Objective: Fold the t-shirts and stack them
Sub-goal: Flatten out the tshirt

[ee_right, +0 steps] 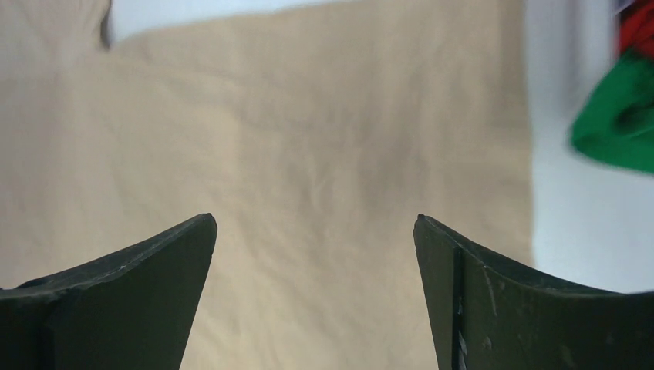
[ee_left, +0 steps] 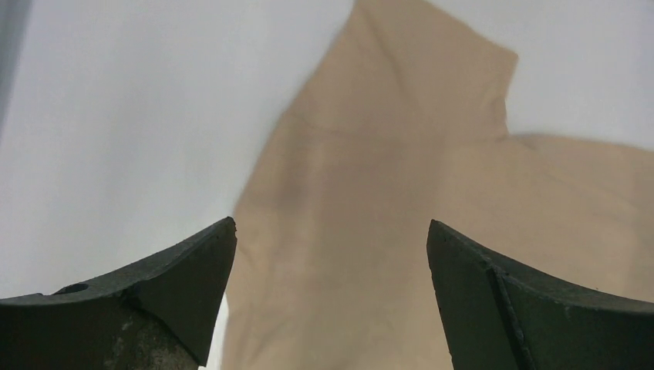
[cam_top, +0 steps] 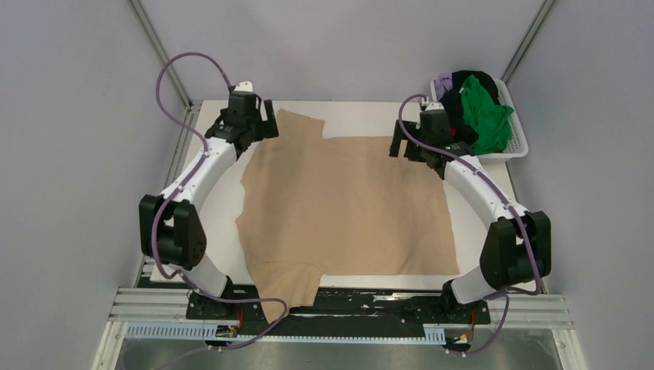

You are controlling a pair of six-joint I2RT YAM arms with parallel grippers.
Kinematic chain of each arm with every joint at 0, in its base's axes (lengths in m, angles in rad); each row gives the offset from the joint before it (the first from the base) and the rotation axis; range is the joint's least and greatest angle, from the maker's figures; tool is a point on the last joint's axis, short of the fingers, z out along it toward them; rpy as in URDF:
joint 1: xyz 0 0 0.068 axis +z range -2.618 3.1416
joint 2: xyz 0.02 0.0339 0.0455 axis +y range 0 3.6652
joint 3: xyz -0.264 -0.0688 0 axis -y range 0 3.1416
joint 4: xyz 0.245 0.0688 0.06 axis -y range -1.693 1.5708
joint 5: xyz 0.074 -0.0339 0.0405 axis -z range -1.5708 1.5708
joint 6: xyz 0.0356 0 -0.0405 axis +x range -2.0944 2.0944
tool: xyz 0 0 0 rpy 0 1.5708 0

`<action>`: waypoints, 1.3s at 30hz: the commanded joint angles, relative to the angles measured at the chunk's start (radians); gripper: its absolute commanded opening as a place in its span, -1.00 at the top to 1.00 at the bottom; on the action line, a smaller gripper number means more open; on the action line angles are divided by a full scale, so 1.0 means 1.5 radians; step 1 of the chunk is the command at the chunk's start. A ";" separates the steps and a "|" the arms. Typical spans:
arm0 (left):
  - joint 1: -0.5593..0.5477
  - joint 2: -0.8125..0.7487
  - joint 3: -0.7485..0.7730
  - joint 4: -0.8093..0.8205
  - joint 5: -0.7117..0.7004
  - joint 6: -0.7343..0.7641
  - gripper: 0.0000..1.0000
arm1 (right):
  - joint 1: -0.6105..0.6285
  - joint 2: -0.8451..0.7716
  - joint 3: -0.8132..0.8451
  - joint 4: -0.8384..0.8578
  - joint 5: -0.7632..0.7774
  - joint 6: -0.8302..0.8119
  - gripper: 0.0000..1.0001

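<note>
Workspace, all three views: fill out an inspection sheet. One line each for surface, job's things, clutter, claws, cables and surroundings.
Surface: white table, largely covered by cloth.
Job's things: tan t-shirt spread flat, unfolded, one sleeve lapping over the near edge. The green shirt, black shirt, pale purple shirt and red shirt are heaped in the white basket.
Clutter: nothing seen.
Claws: left claw open above the far-left sleeve; right claw open above the shirt's far-right corner; neither holds anything.
Cables: a purple cable loops along each arm.
Surroundings: grey walls; basket at the far right corner.
</note>
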 commanded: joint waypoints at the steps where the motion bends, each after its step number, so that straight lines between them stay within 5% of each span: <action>1: -0.007 -0.133 -0.200 0.044 0.165 -0.164 -1.00 | 0.062 -0.049 -0.105 0.026 -0.059 0.064 -1.00; 6: -0.052 -0.247 -0.418 0.157 0.229 -0.228 -1.00 | 0.092 -0.094 -0.210 0.040 -0.021 0.126 -1.00; 14: -0.058 -0.144 -0.432 0.144 0.199 -0.257 -1.00 | 0.094 -0.095 -0.315 0.135 -0.028 0.167 -1.00; 24: 0.003 0.034 -0.329 0.107 0.144 -0.269 -1.00 | 0.093 0.057 -0.254 0.163 0.005 0.165 -1.00; 39: 0.103 0.264 -0.035 -0.024 0.198 -0.249 -1.00 | 0.065 0.261 -0.046 0.168 -0.029 0.139 -1.00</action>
